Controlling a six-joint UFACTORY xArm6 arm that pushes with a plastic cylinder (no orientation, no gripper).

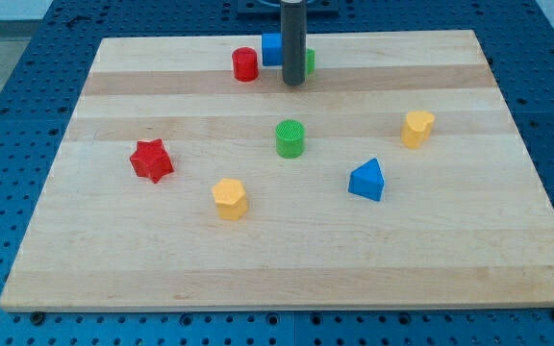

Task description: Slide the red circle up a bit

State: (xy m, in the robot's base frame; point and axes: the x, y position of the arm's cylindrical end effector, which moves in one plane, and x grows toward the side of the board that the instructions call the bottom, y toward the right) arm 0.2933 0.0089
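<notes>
One red circle [245, 64] sits near the view's top edge of the desk [287, 259], just left of a blue block [271, 48]. My tip [293, 83] rests to the circle's right, slightly lower, apart from it and in front of a green block [309, 61]. There is no hand to spread or press; only the rod. I judge the push not yet begun: the tip would need to get beneath the circle first. Little board remains above it.

Bright, even overhead light; soft short shadows under blocks; focus sharp throughout.
</notes>
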